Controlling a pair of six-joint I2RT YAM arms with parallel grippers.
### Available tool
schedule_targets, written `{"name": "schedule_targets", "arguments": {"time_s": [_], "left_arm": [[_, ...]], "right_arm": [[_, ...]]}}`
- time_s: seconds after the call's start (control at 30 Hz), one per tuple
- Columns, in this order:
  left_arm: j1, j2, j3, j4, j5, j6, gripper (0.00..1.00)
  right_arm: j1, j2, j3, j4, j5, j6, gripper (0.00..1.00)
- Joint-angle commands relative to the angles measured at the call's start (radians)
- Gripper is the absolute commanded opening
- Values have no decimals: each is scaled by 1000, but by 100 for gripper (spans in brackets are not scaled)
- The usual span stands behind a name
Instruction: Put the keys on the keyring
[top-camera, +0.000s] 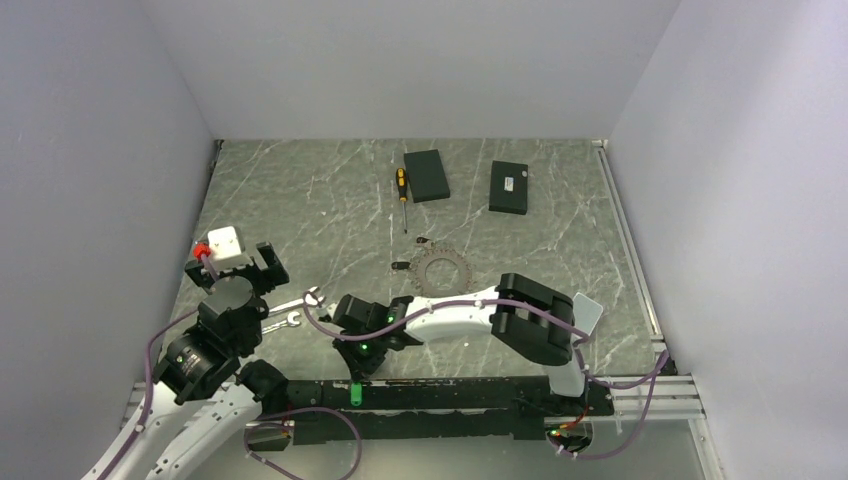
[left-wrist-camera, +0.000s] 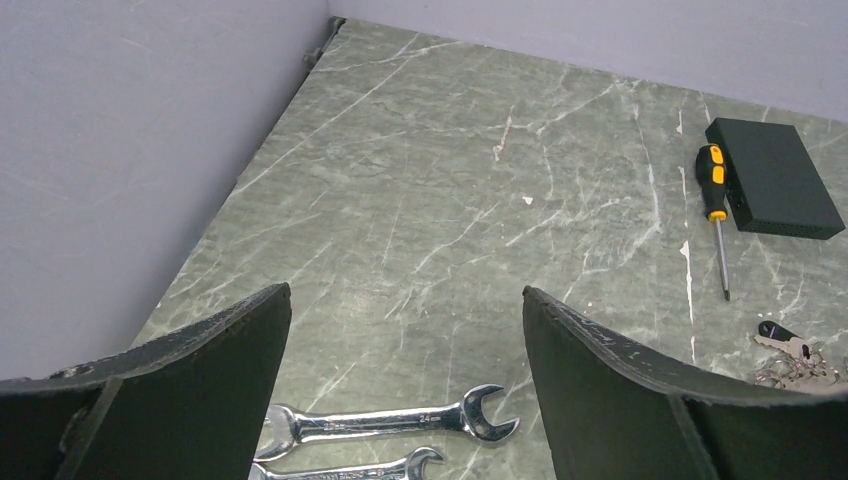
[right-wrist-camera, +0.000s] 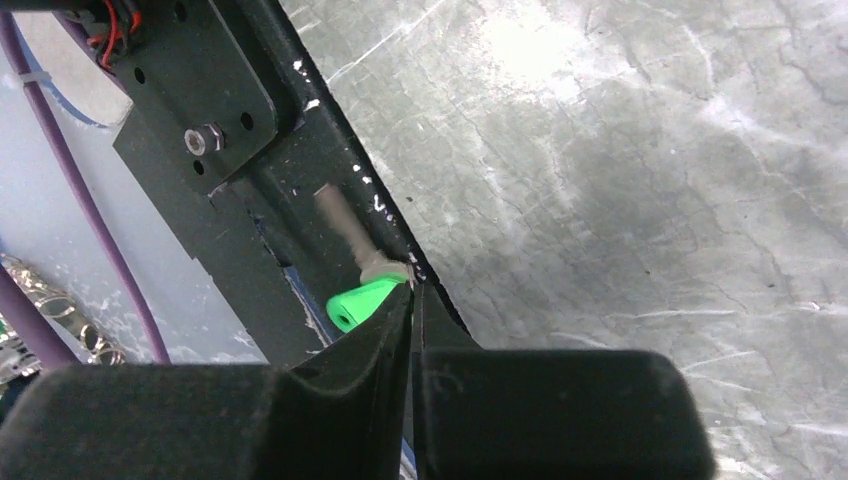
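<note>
**A:** Top view. The keyring (top-camera: 440, 268) lies flat on the counter (top-camera: 300, 190) like a dark toothed wheel. There are three loose keys (top-camera: 402, 266): one is just left of the keyring with its long axis roughly side to side, another is just beyond it, and a green-headed one is at the near rail.

**B:** And the arms?

**A:** The right fingers (top-camera: 356, 364) are nearer the keyring but point away from it, down at the near rail (top-camera: 450, 385). The left fingers (top-camera: 268, 262) are well left of the keyring, and two spanners (top-camera: 288, 312) lie between.

**B:** Left wrist view?

**A:** The left fingers (left-wrist-camera: 200, 380) are spread wide and hold nothing. The spanners (left-wrist-camera: 385, 420) show low in the gap between them. The keyring (left-wrist-camera: 800, 374) is far to the right and partly hidden behind the right-hand finger. A dark-headed key (left-wrist-camera: 783, 338) sits just above it, lying slantwise. The screwdriver (left-wrist-camera: 715, 195) and a black box (left-wrist-camera: 775, 178) are beyond the keyring.

**B:** Right wrist view?

**A:** The right fingers (right-wrist-camera: 370, 350) are pressed together. I can't make out anything between them. Their tips are at the rail (right-wrist-camera: 300, 190), beside the green key head and its blurred grey stem (right-wrist-camera: 345, 230). The keyring is out of frame.

**B:** Verdict?

**A:** My read is that the right arm must lift the green-headed key from the rail and carry it to the keyring.
</note>
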Motion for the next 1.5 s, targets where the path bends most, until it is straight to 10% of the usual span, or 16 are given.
{"name": "schedule_targets", "arguments": {"time_s": [0.0,0.27,0.47,0.7,0.97,1.47], "left_arm": [[5,-2,38,7,-28,-6,90],[5,-15,39,1,9,15,93],[7,-92,-8,64,292,152,99],[7,-137,-32,142,1022,325,91],[7,166,84,122,1643,370,76],[0,502,129,440,1972,256,52]], "right_arm": [[-11,1,30,-6,-11,1,4],[-64,-196,-93,41,105,-12,0],[-126,-458,-230,43,279,-192,0],[-149,-784,-394,117,297,-414,0],[-153,-1121,-478,129,177,-556,0],[-161,-1048,-359,29,20,-667,0]]}}
